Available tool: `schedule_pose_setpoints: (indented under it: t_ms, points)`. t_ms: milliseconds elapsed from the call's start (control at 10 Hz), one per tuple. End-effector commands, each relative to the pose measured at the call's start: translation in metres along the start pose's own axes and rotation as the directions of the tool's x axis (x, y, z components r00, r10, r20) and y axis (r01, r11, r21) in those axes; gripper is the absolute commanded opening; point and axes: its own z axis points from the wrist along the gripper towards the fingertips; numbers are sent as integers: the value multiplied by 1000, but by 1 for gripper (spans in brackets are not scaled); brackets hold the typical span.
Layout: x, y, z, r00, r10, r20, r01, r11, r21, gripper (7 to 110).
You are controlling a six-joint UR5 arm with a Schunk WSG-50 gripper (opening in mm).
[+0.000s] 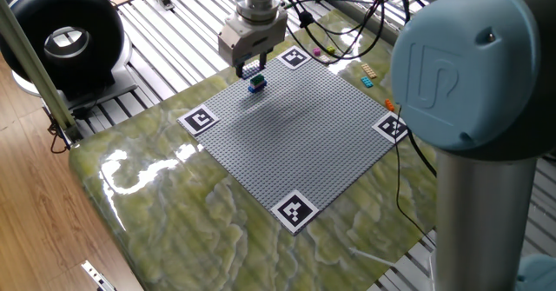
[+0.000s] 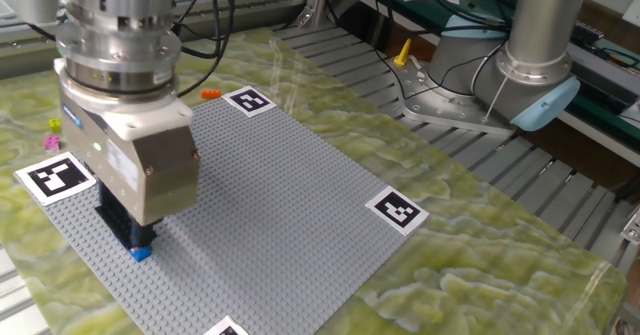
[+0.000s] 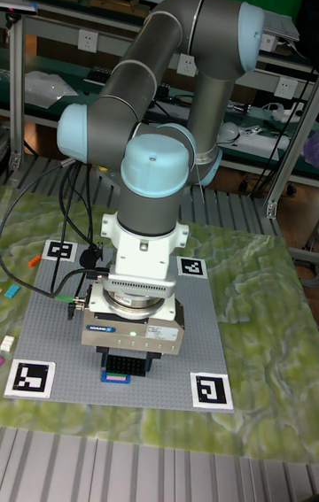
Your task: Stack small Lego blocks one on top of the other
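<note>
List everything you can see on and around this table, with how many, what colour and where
Lego stack: one, green over blue, on the baseplate's far corner area, right under the hand.
Loose Lego blocks: a pink one, yellow one, cyan one and orange one, on the tabletop just off the baseplate's edge.
Baseplate: one, grey, studded, centre of the table.
Marker tags: four, black and white, one at each baseplate corner.
Table: one, green marbled top.
Round black device: one, beside the table.
Robot arm: one, grey with light blue joints.
Hand: one, silver with dark fingers, directly over the stack; closed on a dark brick.
</note>
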Motion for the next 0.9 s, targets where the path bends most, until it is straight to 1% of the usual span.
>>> schedule_pose_setpoints:
  t_ms: [0,200,300,500,600,700,800]
  points:
    - [12,-8,4,998,-55,-18,56,998,29,7]
    - [8,-8,6,998,-62,-5,62,998,26,7]
    - [4,-6,8,998,-60,2,59,998,13,7]
    - [1,-5,10,999,-51,8,51,999,4,7]
    - [-1,-9,15,999,-48,12,48,999,0,7]
    - [-1,-10,18,999,-46,12,46,999,-8,7]
    - [1,-11,17,999,-38,11,38,999,-6,7]
